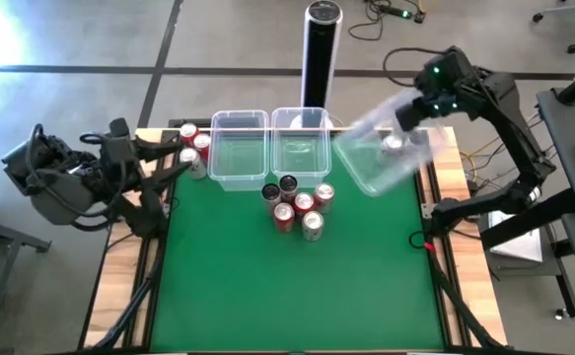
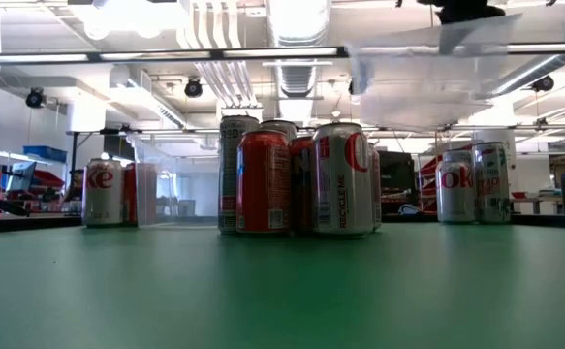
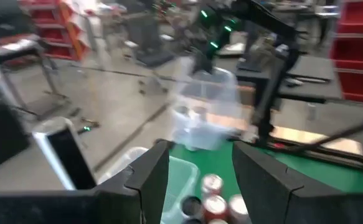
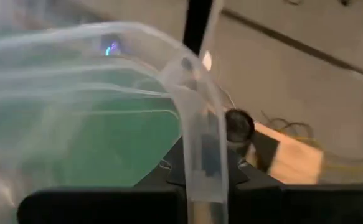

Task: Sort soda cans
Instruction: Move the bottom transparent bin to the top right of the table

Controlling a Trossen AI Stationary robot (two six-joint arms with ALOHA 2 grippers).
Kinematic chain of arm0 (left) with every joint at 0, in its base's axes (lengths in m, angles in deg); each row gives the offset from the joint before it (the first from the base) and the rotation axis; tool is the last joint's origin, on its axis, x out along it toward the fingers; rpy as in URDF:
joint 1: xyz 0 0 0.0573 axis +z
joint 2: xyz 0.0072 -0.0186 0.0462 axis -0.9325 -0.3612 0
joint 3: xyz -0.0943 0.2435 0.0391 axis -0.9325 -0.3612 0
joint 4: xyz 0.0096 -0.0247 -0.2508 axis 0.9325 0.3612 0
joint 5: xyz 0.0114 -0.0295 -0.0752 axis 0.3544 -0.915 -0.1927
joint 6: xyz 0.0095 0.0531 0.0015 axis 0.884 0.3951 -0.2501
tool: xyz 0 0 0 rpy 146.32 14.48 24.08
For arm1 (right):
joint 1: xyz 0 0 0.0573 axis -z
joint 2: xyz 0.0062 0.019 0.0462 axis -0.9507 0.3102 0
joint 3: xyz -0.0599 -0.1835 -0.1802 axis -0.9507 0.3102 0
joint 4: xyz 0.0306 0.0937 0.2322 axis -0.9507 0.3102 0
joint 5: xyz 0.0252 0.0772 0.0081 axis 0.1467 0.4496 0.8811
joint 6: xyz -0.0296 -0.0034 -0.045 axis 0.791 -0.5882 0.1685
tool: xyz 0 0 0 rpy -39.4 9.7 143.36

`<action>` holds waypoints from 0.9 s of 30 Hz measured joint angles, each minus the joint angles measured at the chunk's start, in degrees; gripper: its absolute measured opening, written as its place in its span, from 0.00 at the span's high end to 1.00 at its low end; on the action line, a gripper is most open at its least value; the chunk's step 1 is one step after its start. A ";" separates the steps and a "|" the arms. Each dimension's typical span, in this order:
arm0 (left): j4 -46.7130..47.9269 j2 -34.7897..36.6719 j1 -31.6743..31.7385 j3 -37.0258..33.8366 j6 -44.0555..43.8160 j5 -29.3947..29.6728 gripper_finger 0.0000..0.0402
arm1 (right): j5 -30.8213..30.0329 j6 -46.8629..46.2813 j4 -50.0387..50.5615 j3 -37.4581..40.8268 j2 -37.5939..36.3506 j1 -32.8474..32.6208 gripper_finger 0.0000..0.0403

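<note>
A cluster of red, dark and silver soda cans [image 1: 297, 202] stands on the green mat at mid-table. More cans [image 1: 193, 148] stand at the far left corner. Two cans [image 2: 473, 182] stand at the far right; one of them shows through the bin [image 1: 394, 143]. My right gripper [image 4: 203, 174] is shut on a clear plastic bin [image 1: 381, 158], held in the air over the far right corner. My left gripper [image 3: 200, 174] is open beside the far left cans, with nothing between its fingers. My right gripper holds the clear bin by its rim and side wall [image 4: 197, 143], which runs between the two fingers. The fingers come from the table's far right side. The bin is lifted clear of the table and tilted, seen high above the cans [image 2: 427, 82].
Two more clear bins [image 1: 240, 148] [image 1: 302, 143] stand side by side at the far edge, behind the can cluster. A tall black-and-silver post [image 1: 322, 49] stands beyond the far edge. The near half of the green mat [image 1: 287, 296] is bare.
</note>
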 joint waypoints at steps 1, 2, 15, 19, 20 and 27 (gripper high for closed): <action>-0.05 -0.22 0.34 -0.02 -0.01 0.39 0.60 | -0.24 3.18 2.64 -0.37 0.19 0.04 0.94; -0.34 -0.39 0.67 -0.02 -0.03 0.53 0.60 | -0.09 6.11 5.69 -0.71 0.26 0.08 0.94; -1.74 -3.48 3.54 -0.02 0.34 0.73 0.60 | 17.85 29.39 6.27 8.67 -0.75 -6.39 0.95; -1.77 -4.40 3.84 -0.02 0.21 0.73 0.60 | 16.12 30.25 2.03 16.09 -0.30 -10.73 0.95; -1.77 -4.60 3.86 -0.02 0.21 0.75 0.60 | 15.80 30.75 -0.49 18.15 -0.03 -11.59 0.95; -2.36 -5.77 5.78 -0.02 -2.10 0.95 0.60 | 14.14 36.76 -13.70 27.90 3.99 -18.12 0.95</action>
